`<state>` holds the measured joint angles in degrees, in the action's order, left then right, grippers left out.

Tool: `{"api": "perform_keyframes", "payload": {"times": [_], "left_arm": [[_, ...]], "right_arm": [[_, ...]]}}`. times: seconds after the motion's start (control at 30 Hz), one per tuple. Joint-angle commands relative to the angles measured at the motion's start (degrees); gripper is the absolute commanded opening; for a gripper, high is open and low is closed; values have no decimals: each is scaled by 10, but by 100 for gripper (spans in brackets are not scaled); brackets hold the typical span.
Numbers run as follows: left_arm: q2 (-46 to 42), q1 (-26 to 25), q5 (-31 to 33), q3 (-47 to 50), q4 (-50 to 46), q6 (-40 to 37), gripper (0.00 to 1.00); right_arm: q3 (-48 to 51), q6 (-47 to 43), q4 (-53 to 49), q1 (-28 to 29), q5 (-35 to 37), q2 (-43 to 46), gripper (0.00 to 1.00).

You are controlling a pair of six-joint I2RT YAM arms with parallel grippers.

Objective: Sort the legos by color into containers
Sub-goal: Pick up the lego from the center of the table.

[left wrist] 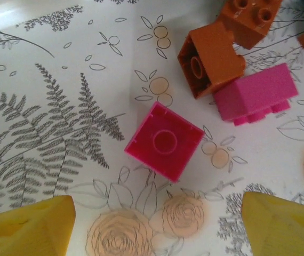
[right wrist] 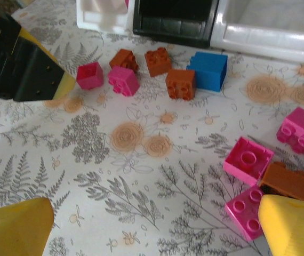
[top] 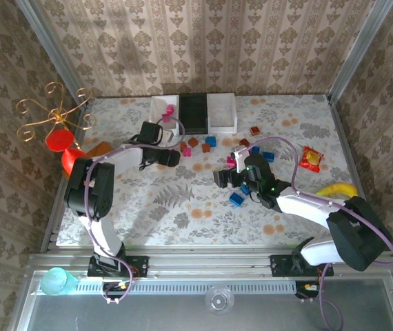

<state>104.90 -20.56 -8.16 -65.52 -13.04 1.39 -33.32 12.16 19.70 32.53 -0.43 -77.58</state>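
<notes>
— top external view first: where do the containers sit?
— three in a row at the far edge of the counter (top: 148, 207): left white bin (top: 154, 117), black bin (top: 193, 114), right white bin (top: 222, 116). a pink lego (top: 169, 110) lies inside the left white bin.
— and the other legos?
— loose on the counter in front of the bins, with pink, blue and brown mixed together, mostly between the two arms.
— what about the left end effector?
— the left end effector (top: 176, 157) is low, just in front of the left white bin. in the left wrist view its yellow fingertips (left wrist: 29, 229) stand wide apart and grip nothing. a magenta brick (left wrist: 164, 141) lies hollow side up on the counter just ahead of the gap, touching neither finger. beyond it a brown brick (left wrist: 208, 61) on its side touches a paler pink brick (left wrist: 253, 93).
— right end effector?
— the right end effector (top: 232, 178) is over the middle of the counter, spread wide and empty. in the right wrist view its right fingertip (right wrist: 293, 224) is just beside a studded pink brick (right wrist: 245, 213) and a flat brown brick (right wrist: 285, 181); i cannot tell whether they touch. further ahead a blue brick (right wrist: 208, 70) sits close to the black bin.
</notes>
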Motion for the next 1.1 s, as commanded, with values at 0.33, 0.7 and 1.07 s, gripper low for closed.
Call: {"api": "perform_keyframes", "payload": {"times": [0.33, 0.7, 1.07], "left_arm": [[113, 1, 4, -156, -120, -18, 67], [142, 9, -16, -180, -123, -8, 53], [36, 40, 9, -126, -11, 47, 34]], "right_arm": [[29, -2, 1, 2, 18, 42, 100], [28, -3, -8, 2, 28, 44, 100], [24, 0, -3, 2, 31, 31, 100]]}}
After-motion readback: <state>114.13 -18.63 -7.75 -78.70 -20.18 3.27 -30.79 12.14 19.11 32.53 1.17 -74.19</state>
